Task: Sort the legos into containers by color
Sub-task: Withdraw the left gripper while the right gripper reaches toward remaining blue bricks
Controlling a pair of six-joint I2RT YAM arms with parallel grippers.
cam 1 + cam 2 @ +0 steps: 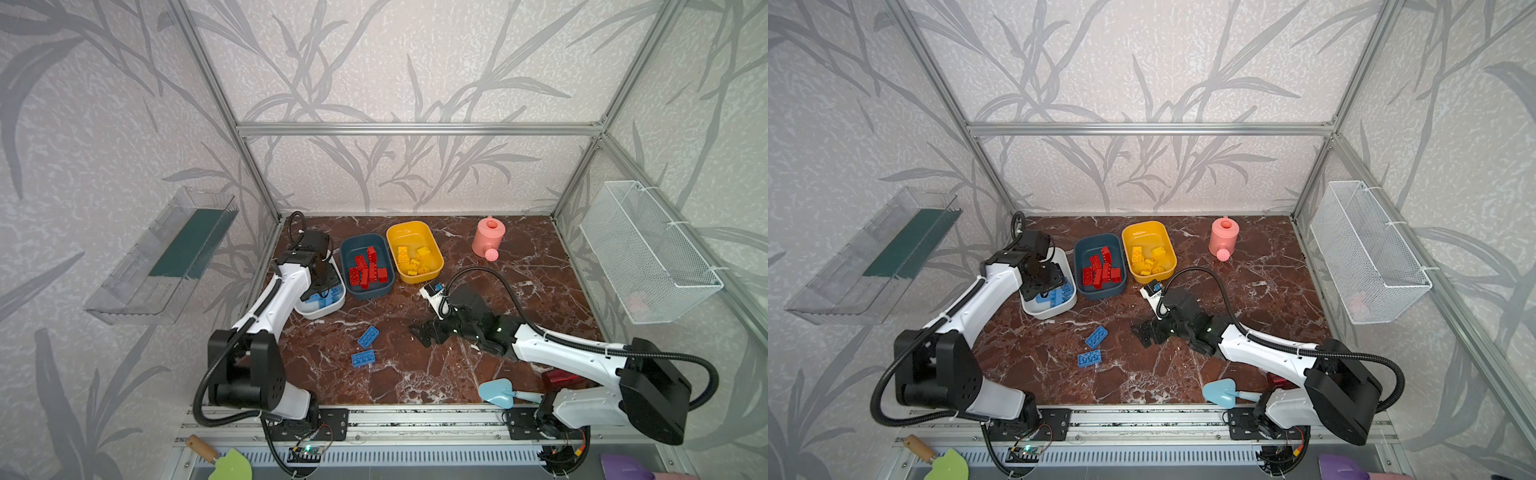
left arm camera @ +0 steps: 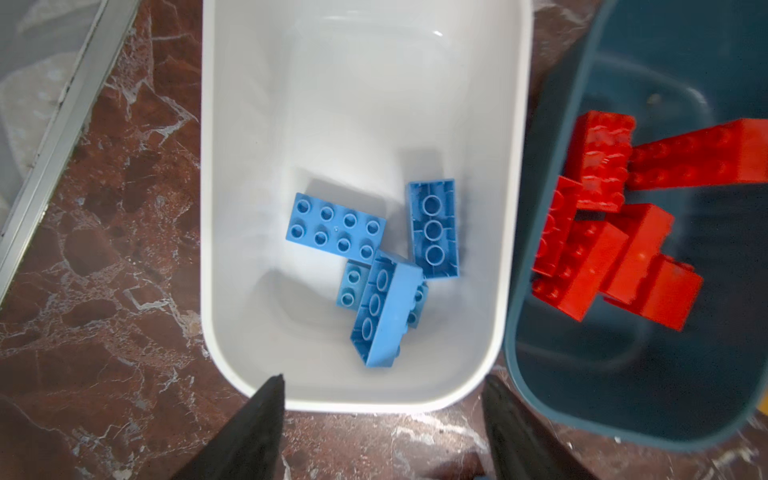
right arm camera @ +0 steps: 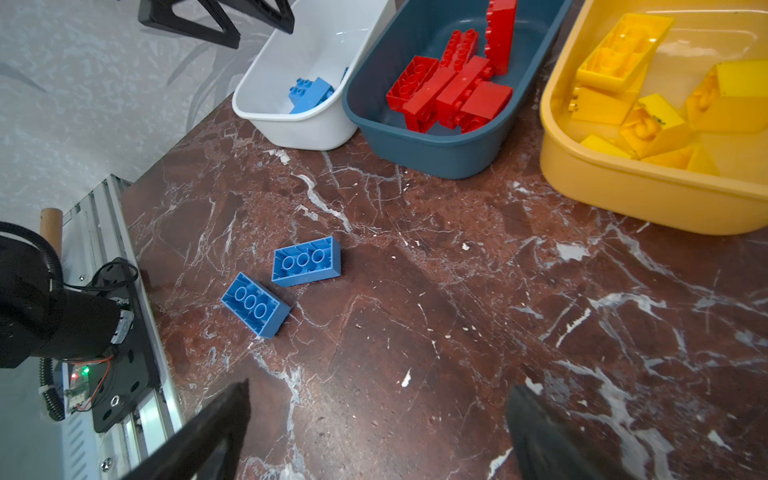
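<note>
On the red-brown marbled desk (image 1: 415, 374), three containers stand in a row toward the far left, each beside the next: white tub (image 1: 332, 306), teal tub (image 1: 368, 293), yellow tub (image 1: 415, 277). Above the white tub hangs the left tool (image 2: 383, 378), released, with nothing between its fingers. The right tool (image 3: 380, 386) hovers low over bare desk near mid-scene, likewise released and empty. Sorted contents are red legos (image 1: 368, 268) in the teal tub, yellow legos (image 1: 413, 259) in the yellow tub and blue legos (image 2: 336, 228) in the white tub. Two loose blue legos (image 1: 368, 336) lie hollow side up on the desk, just beside each other, nearer the camera than the tubs.
</note>
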